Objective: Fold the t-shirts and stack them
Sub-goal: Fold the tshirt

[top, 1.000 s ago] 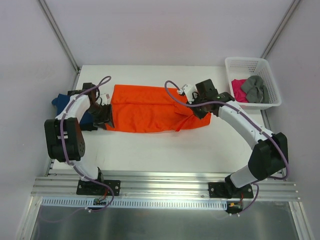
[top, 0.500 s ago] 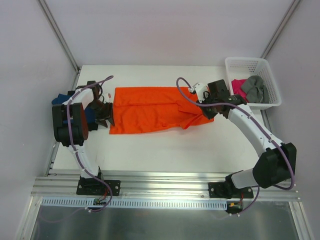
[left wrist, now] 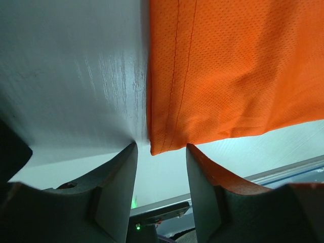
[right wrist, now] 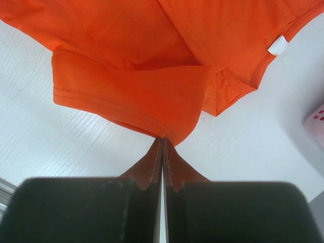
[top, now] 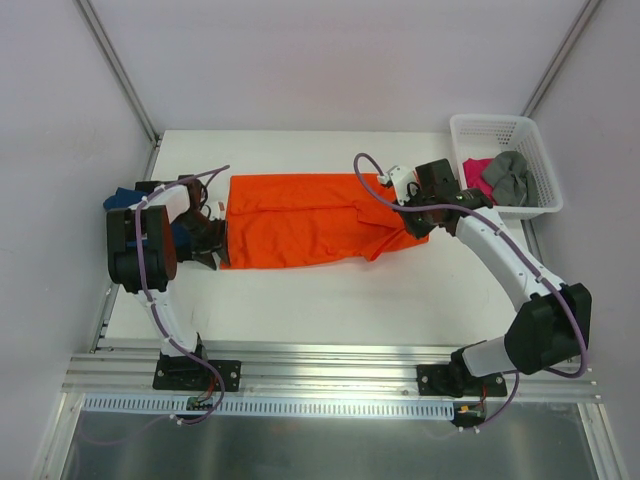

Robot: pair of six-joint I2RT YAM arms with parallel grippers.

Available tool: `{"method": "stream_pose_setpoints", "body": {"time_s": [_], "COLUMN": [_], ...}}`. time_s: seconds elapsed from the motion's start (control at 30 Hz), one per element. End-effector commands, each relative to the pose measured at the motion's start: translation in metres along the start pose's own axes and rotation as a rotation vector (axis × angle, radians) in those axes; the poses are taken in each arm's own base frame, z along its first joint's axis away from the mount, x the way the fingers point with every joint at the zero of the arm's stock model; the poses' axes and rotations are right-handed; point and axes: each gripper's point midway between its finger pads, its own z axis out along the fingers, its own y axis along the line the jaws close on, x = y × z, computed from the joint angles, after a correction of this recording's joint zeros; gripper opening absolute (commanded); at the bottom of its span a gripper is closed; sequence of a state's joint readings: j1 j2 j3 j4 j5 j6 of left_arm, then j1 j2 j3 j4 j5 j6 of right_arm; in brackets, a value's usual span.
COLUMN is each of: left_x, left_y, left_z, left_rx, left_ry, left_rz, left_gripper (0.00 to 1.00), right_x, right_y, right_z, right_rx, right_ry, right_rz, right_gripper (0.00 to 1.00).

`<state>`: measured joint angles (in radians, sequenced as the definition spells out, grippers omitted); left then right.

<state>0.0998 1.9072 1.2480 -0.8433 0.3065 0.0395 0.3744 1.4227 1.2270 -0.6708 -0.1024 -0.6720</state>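
Note:
The bright orange t-shirt [top: 300,220] lies spread across the middle of the table. My right gripper [top: 413,227] is at its right end, shut on a raised fold of the hem [right wrist: 163,139], and the shirt [right wrist: 131,45] hangs from it toward the table. My left gripper [top: 212,243] is at the shirt's near left corner, open. That corner of the shirt [left wrist: 228,76] lies just at the gap between the fingertips [left wrist: 161,152], ungripped. A dark blue t-shirt [top: 122,198] lies at the table's left edge behind the left arm.
A white lattice basket [top: 490,120] stands at the back right corner and holds a magenta pink shirt [top: 477,172] and a grey shirt [top: 508,178]. A white neck tag [right wrist: 277,45] shows on the orange shirt. Metal rails run along the table's near edge.
My right gripper has moved right with the orange shirt, drawing it rightward and flatter. My left gripper has shifted slightly toward the near edge at the shirt's left corner.

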Motion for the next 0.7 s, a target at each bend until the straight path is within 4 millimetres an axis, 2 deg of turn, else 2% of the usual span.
{"method": "stream_pose_setpoints", "body": {"time_s": [0.0, 0.17, 0.3, 0.33, 0.37, 0.67], "left_x": [0.003, 0.0, -0.006, -0.007, -0.008, -0.007], "left_y": [-0.007, -0.009, -0.013, -0.014, -0.015, -0.024], "left_z": [-0.011, -0.011, -0.011, -0.01, -0.011, -0.027], "left_rx": [0.025, 0.036, 0.06, 0.063, 0.065, 0.089], "left_ry": [-0.015, -0.022, -0.024, -0.019, -0.023, -0.06], "left_rz": [0.001, -0.008, -0.007, -0.007, -0.005, 0.005], "left_gripper": [0.43, 0.37, 0.22, 0.09, 0.0, 0.0], "right_x": [-0.005, -0.005, -0.005, -0.005, -0.004, -0.007], "right_y": [0.0, -0.001, -0.002, -0.002, -0.003, -0.009], "right_z": [-0.002, -0.001, -0.002, -0.002, -0.003, -0.008], "right_rx": [-0.008, -0.005, 0.003, 0.003, 0.008, 0.028], "right_ry": [-0.017, -0.023, -0.026, -0.024, -0.022, -0.043], "right_rz": [0.015, 0.023, 0.018, 0.014, 0.016, 0.02], "right_gripper": [0.01, 0.01, 0.01, 0.01, 0.01, 0.01]}}
